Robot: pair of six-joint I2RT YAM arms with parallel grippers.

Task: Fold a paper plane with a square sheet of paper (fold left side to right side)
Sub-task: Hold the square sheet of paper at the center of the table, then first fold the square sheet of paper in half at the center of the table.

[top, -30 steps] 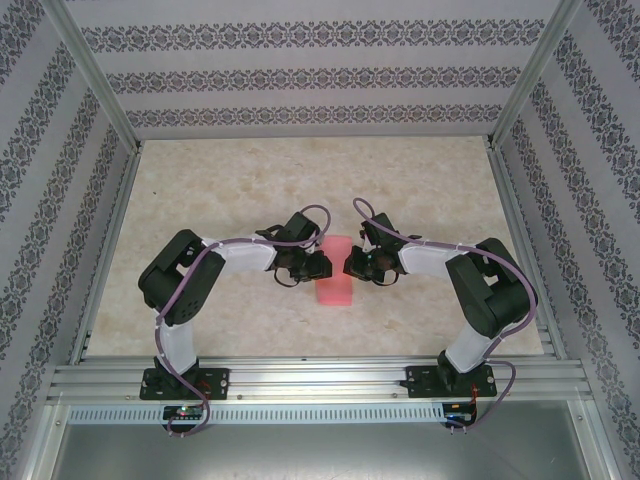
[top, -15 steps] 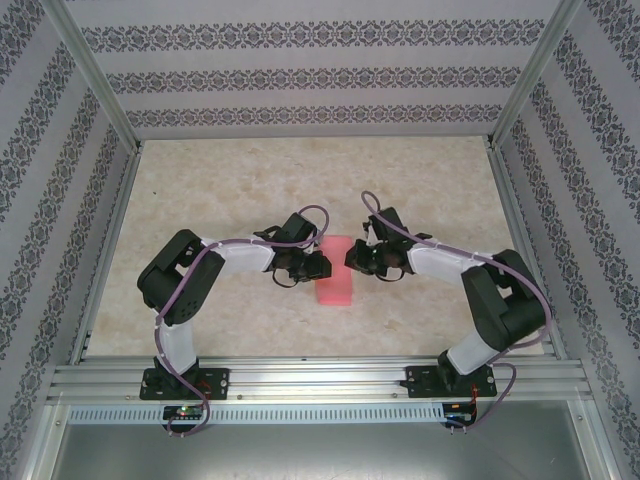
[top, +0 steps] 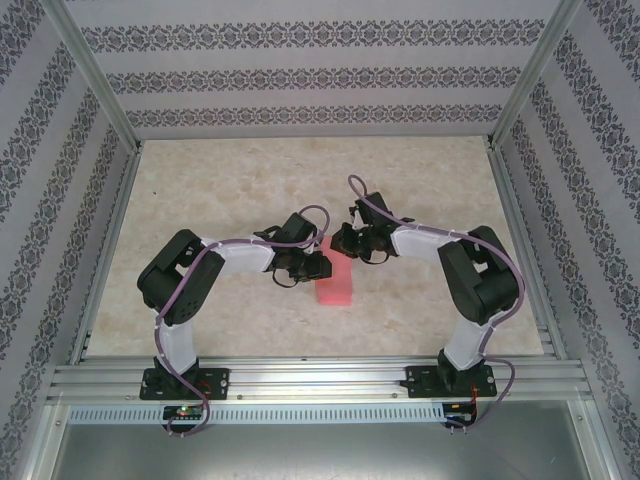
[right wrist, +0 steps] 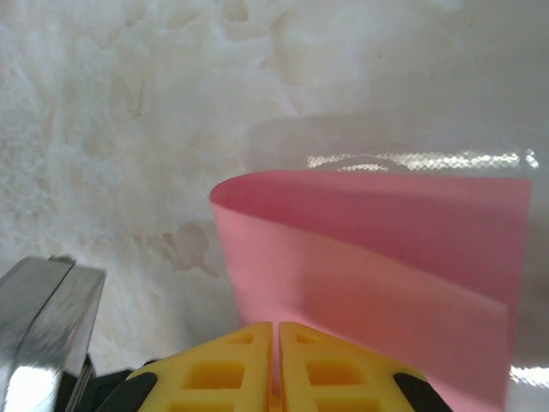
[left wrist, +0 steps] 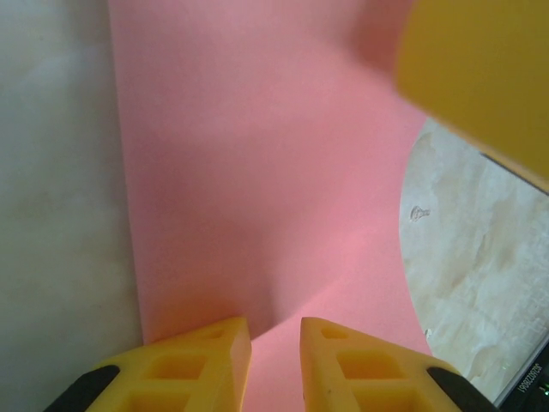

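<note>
One pink square sheet of paper [top: 337,287], one table [top: 250,180], two hands: left hand [left wrist: 274,330], right hand [right wrist: 276,330].

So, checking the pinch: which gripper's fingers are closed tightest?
The right gripper: its yellow fingers nearly meet, the pink sheet running in between them. The left gripper has its fingers visibly apart over the sheet.

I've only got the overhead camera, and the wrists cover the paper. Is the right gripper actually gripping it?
Observer: Yes. In the right wrist view the right gripper is shut, with the square sheet of paper pinched between its fingers.
Operator: Is the fold creased?
Observer: No. The lifted layer curls over in a soft loop.
Operator: And the left gripper?
Observer: The left gripper is slightly open, fingertips low over the flat part of the sheet. I cannot tell whether they touch it.
</note>
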